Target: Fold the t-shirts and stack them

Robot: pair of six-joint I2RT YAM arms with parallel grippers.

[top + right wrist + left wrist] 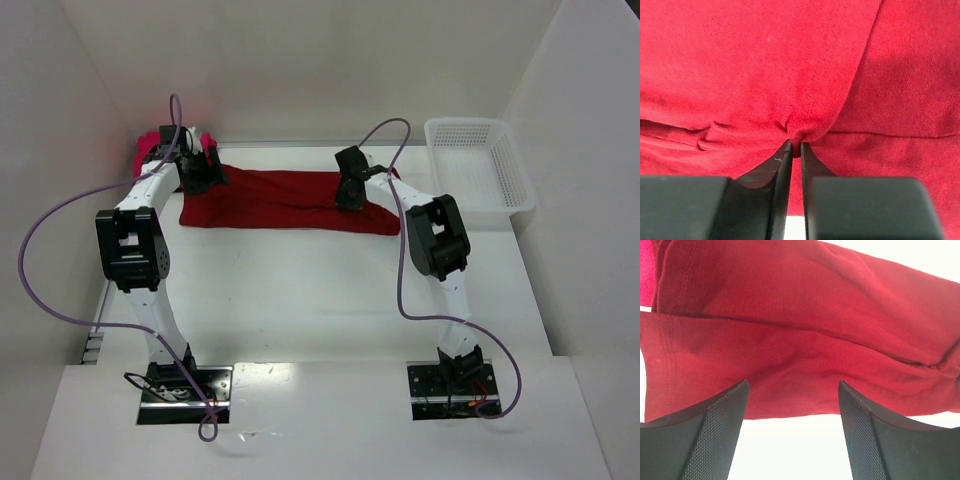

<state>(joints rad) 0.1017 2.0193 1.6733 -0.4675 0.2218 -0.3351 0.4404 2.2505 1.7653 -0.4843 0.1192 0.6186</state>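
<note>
The dark crimson t-shirt (pixel 285 200) lies folded lengthwise across the far part of the table. It fills the left wrist view (pixel 805 330) and the right wrist view (pixel 755 65). My left gripper (pixel 200 172) is open over the shirt's left end, its jaws wide apart just above the near hem (pixel 792 412). My right gripper (pixel 350 192) is shut on a pinch of the crimson cloth (pixel 796 131) near the shirt's right end. The magenta-pink t-shirt (pixel 152 150) lies bunched at the far left corner, partly behind the left arm; a sliver shows in the left wrist view (pixel 645 275).
A white plastic mesh basket (pixel 478 172) stands at the far right of the table. White walls close in the table at the back and both sides. Purple cables loop from both arms.
</note>
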